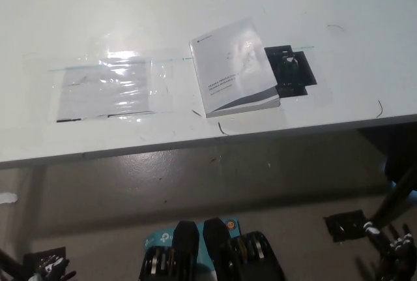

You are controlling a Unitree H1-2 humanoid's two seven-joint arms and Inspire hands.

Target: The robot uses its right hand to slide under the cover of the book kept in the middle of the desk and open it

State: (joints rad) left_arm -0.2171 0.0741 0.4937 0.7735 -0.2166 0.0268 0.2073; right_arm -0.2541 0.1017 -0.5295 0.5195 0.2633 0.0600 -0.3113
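A closed book with a white and grey cover lies on the white desk, right of the middle and slightly turned. Its right edge rests over a flat black pad. My black right hand hangs low at the bottom right, below the desk's front edge and well away from the book; its fingers are too small and dark to read. Only a sliver of my left hand shows in the bottom left corner, also below the desk.
A clear plastic sheet lies flat on the desk left of the book, catching glare. The desk's front edge runs across the picture with grey floor below. A small black object sits on the floor near my right hand.
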